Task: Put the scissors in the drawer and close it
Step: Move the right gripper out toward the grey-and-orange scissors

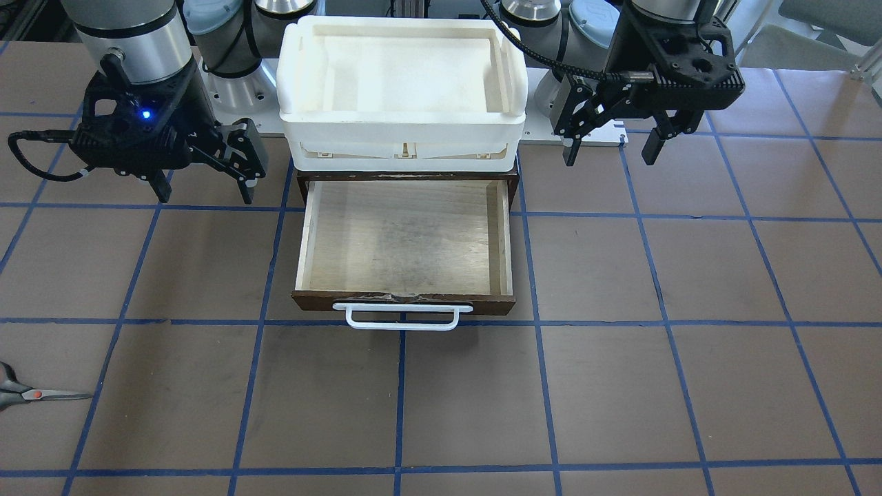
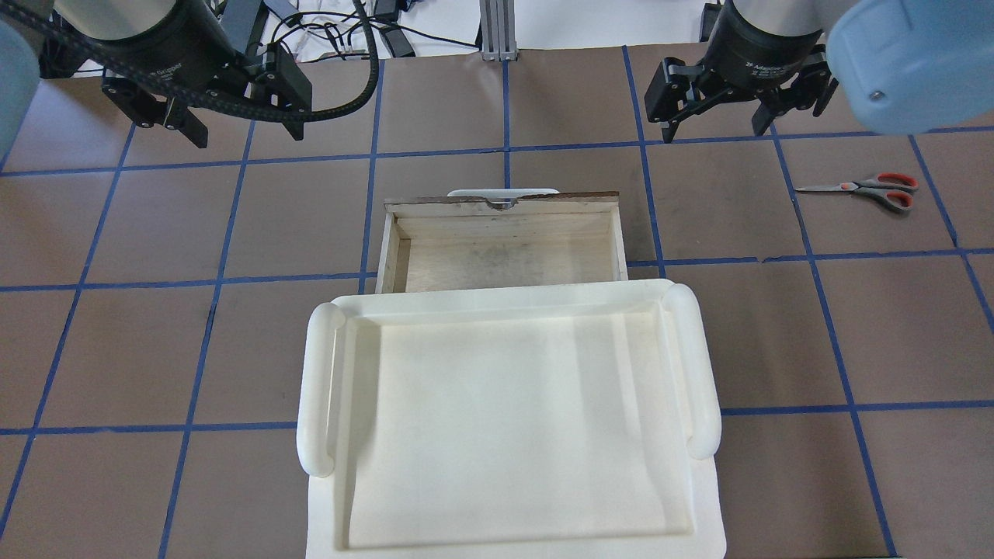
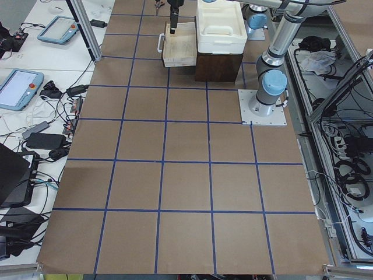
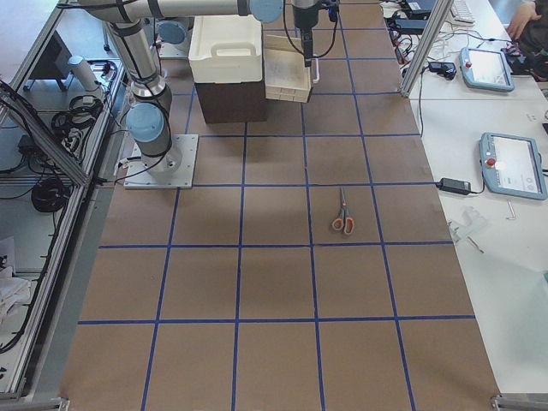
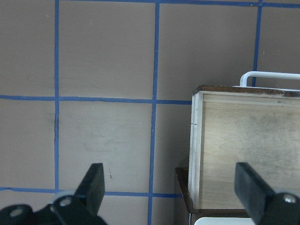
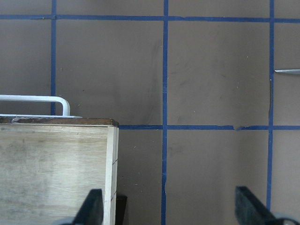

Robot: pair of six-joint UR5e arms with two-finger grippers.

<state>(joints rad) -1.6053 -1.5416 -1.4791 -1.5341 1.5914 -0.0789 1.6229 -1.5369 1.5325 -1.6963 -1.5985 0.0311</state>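
Observation:
The scissors (image 2: pixel 862 189), with grey and orange-red handles, lie flat on the table to the right of the drawer; they also show in the front view (image 1: pixel 27 395) and the right side view (image 4: pixel 342 214). One blade tip (image 6: pixel 287 71) shows in the right wrist view. The drawer (image 2: pixel 505 252) stands pulled open and empty, with its white bar handle (image 1: pixel 403 317) at the front. My left gripper (image 2: pixel 247 136) is open and empty, beside the drawer's left side (image 5: pixel 243 150). My right gripper (image 2: pixel 717 130) is open and empty, between the drawer and the scissors.
A white plastic tray (image 2: pixel 505 419) sits on top of the dark cabinet (image 4: pixel 229 98) that holds the drawer. The brown table carries a blue tape grid. Tablets and cables (image 4: pixel 501 163) lie on a side desk beyond the table edge.

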